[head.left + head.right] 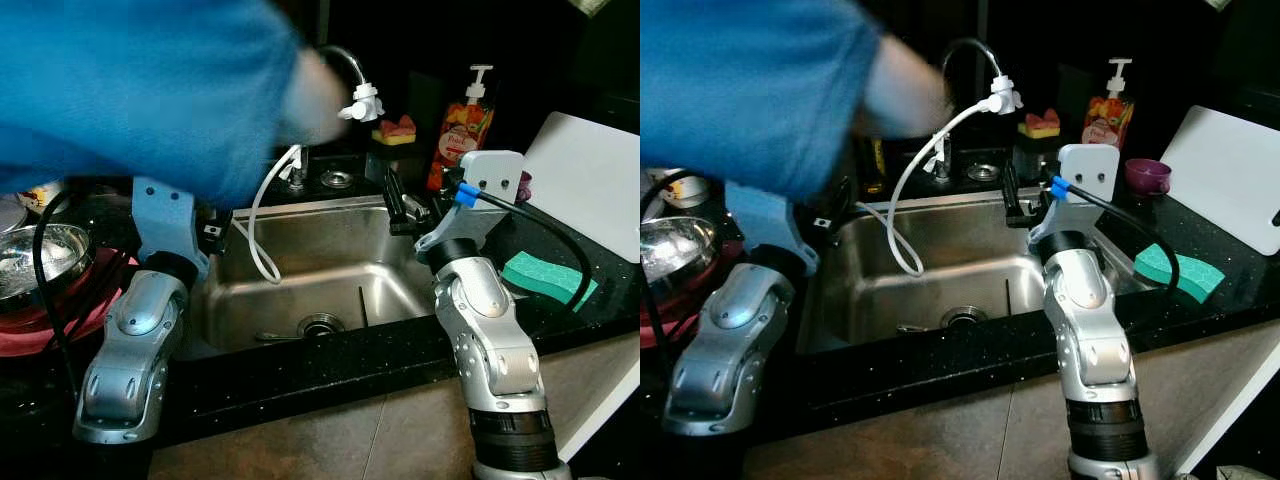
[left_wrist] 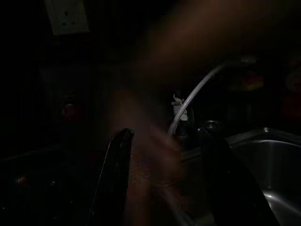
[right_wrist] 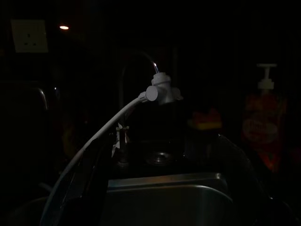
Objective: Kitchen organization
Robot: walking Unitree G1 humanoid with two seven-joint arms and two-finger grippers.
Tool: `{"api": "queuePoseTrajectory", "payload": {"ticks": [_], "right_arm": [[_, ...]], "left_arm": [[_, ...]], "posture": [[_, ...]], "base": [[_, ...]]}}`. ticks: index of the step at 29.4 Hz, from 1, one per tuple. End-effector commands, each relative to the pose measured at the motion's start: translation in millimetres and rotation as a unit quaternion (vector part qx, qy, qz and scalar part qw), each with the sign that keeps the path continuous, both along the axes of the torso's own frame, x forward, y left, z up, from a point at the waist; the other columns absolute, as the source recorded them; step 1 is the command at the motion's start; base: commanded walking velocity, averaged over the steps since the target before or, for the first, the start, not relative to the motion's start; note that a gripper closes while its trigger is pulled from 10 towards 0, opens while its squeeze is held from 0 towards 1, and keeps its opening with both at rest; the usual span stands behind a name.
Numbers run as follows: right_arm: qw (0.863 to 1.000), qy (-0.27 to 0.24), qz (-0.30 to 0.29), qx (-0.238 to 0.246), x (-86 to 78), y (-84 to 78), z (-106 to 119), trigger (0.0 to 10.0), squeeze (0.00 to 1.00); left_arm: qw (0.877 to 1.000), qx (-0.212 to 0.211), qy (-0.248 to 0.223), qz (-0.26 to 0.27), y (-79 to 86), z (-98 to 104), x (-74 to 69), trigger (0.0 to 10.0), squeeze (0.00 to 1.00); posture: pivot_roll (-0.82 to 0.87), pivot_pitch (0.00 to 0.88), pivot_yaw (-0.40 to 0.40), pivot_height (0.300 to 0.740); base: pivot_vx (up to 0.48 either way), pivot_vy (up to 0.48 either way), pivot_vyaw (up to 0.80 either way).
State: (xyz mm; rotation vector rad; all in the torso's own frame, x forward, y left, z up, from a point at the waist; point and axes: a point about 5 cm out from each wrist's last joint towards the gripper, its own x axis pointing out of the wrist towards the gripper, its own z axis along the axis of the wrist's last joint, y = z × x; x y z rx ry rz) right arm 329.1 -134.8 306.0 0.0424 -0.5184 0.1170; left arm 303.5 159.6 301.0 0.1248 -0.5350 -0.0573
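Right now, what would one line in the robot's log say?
scene: sink | person's arm reaching toward faucet | left gripper open, at sink's left edge | right gripper open, over sink | holding: nothing

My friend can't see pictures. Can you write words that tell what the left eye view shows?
A steel sink sits in a black counter, with the robot's two silver arms reaching toward it. A person's blurred blue sleeve reaches across to the faucet. A green sponge lies right of the sink.
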Motion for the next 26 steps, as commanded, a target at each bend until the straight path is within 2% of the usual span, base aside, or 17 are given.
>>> {"api": "queuePoseTrajectory", "payload": {"ticks": [1, 26], "right_arm": [[1.0, 0.001, 0.002, 0.005, -1.8, -1.2, 1.0, 10.0, 0.0], [1.0, 0.008, 0.002, 0.004, -1.7, -1.0, -1.3, 10.0, 0.0]], "left_arm": [[1.0, 0.002, -0.001, -0.007, -2.3, 0.6, -2.6, 10.0, 0.0], [1.0, 0.001, 0.003, -0.012, -4.6, -0.8, -3.4, 10.0, 0.0]], "posture": [[0.08, 0.058, -0.049, 0.74], [0.07, 0.07, -0.053, 0.74]], "base": [[0.0, 0.0, 0.0], [0.0, 0.0, 0.0]]}}
